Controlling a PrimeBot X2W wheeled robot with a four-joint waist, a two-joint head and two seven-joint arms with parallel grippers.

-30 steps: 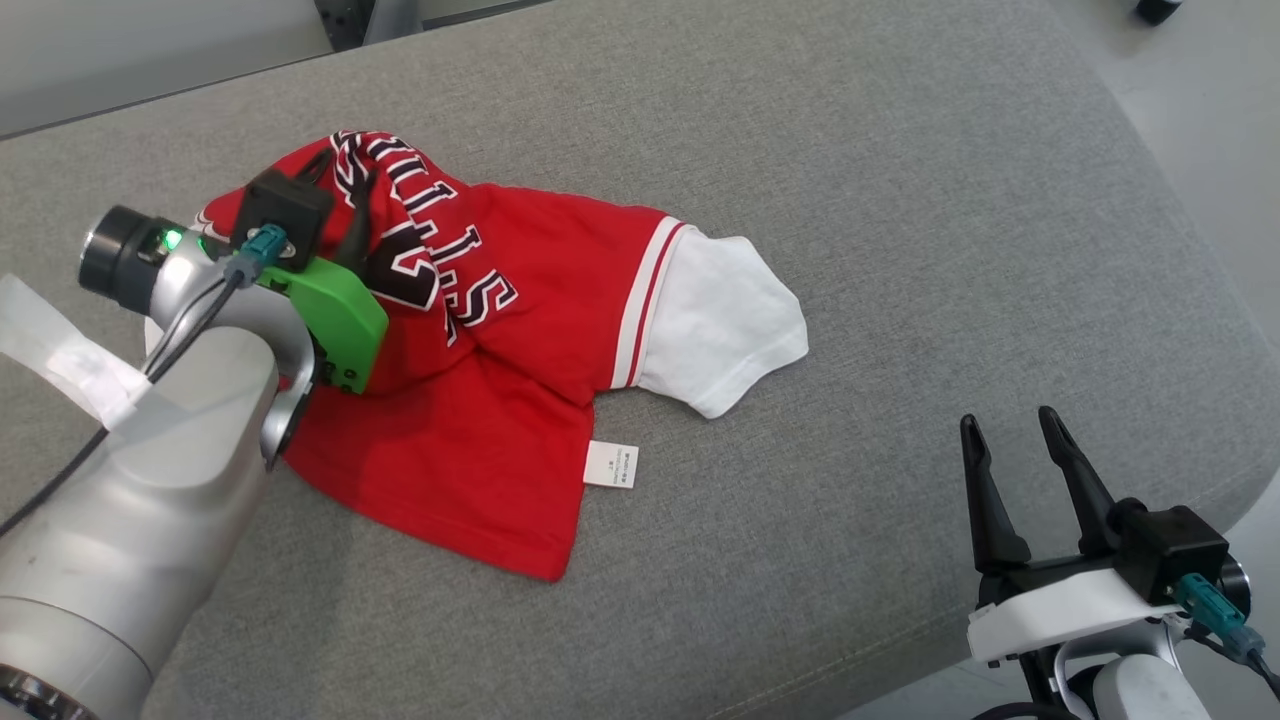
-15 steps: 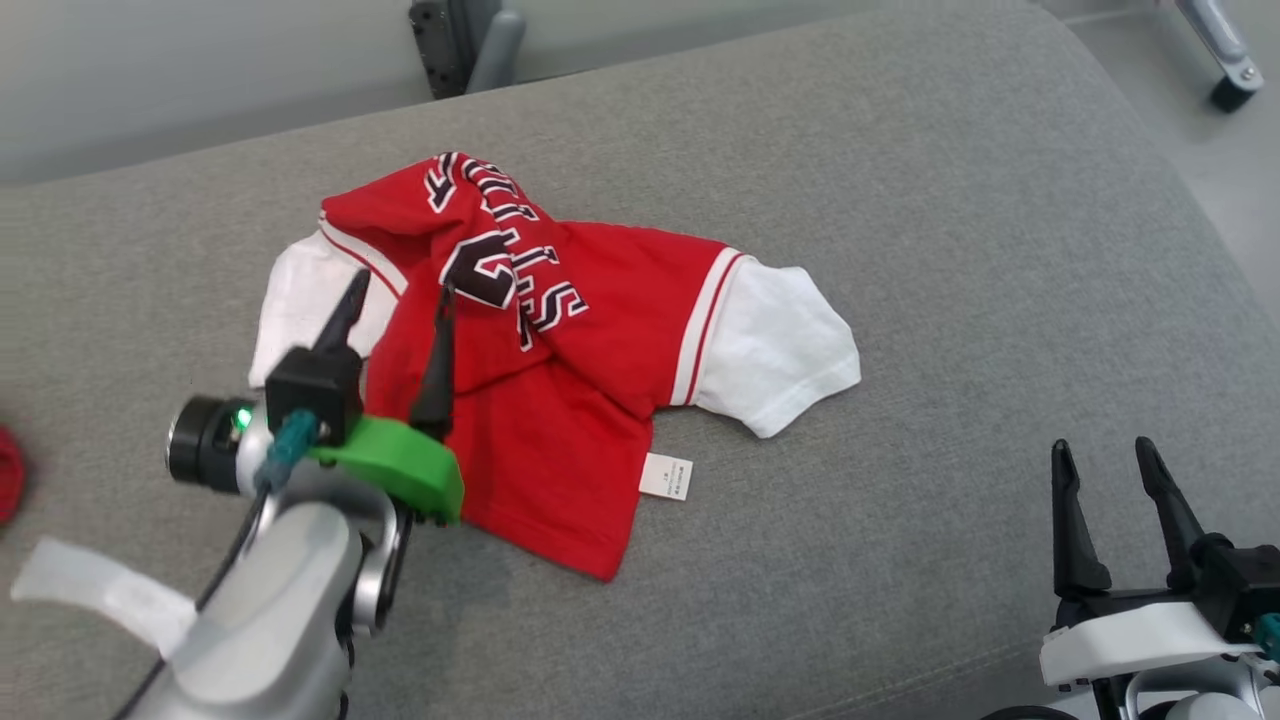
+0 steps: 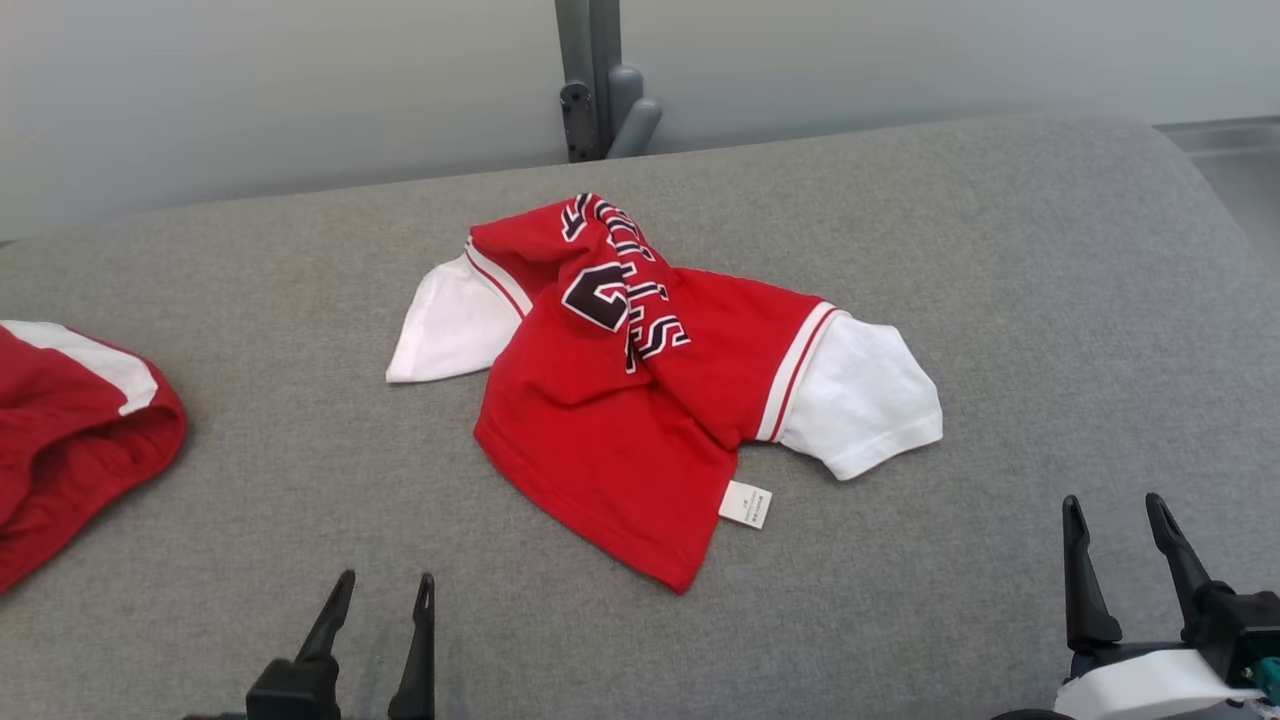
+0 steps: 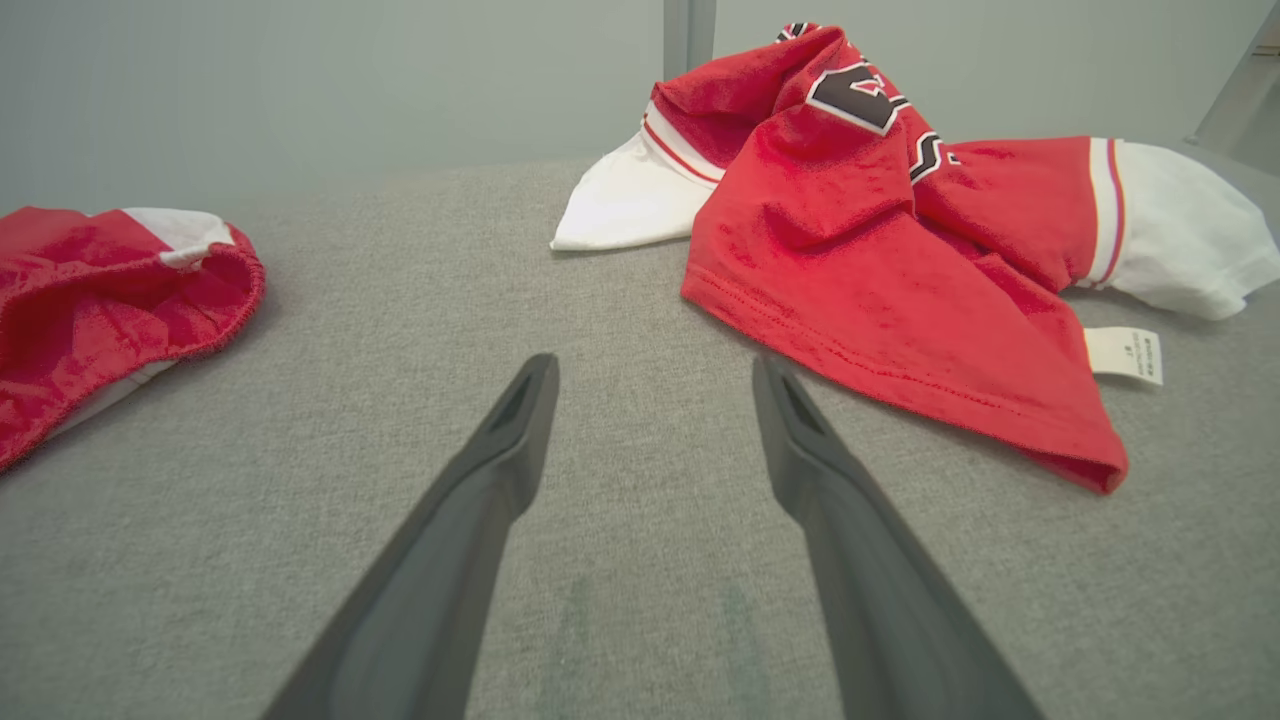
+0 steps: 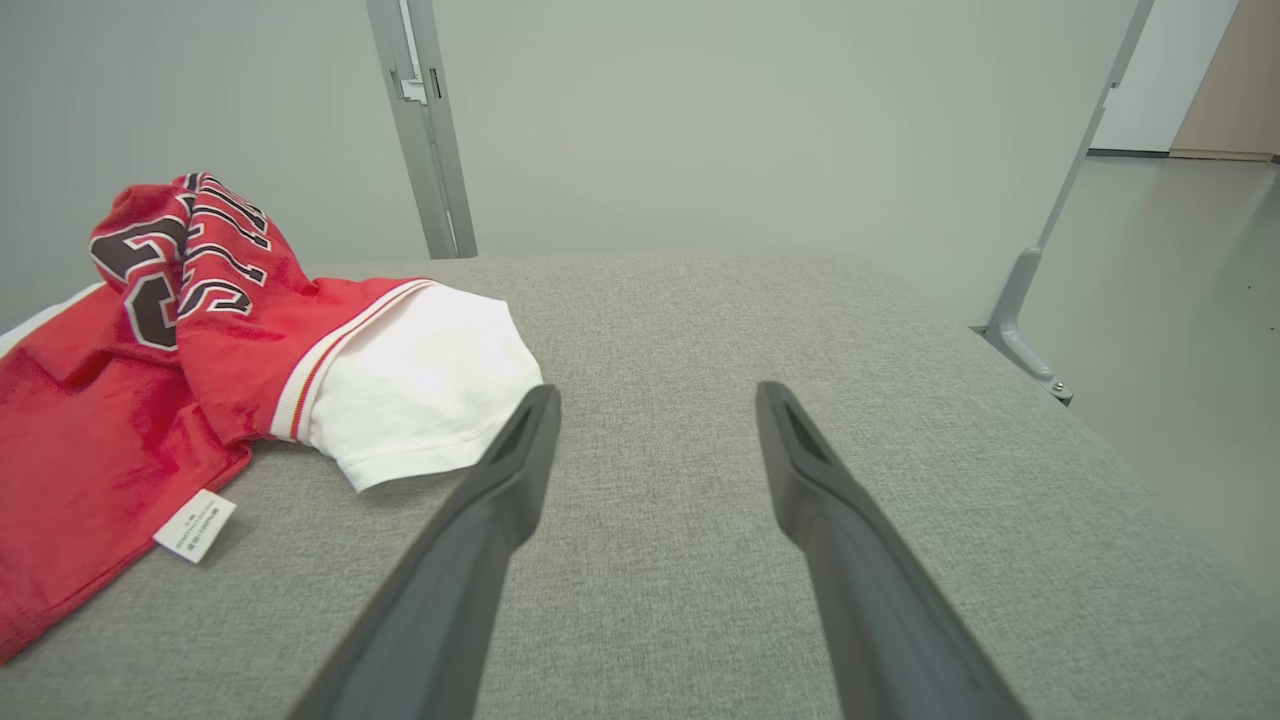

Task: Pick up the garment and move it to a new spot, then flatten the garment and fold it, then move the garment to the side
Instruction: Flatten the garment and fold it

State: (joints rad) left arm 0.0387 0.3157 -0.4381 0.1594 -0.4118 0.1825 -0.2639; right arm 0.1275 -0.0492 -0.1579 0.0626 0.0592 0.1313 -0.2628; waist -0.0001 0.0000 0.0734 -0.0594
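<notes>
Our left gripper (image 3: 388,577) has let go of the garment (image 3: 620,420) and pulled back. A second ago it was down on the red cloth, and now it sits at the lower left of the head view, fingers spread wide with nothing between them. The garment, a red jersey with white sleeves, lies rumpled in the middle of the grey cushion (image 3: 1000,300), up and to the right of that gripper and apart from it. In the left wrist view its red hem sits at the upper right, just beyond the fingertips. Our right gripper (image 3: 1112,499), lower right, is spread and empty too, with the white sleeve (image 3: 860,400) near it, up and left. A second red garment (image 3: 70,420) lies at the left edge.
</notes>
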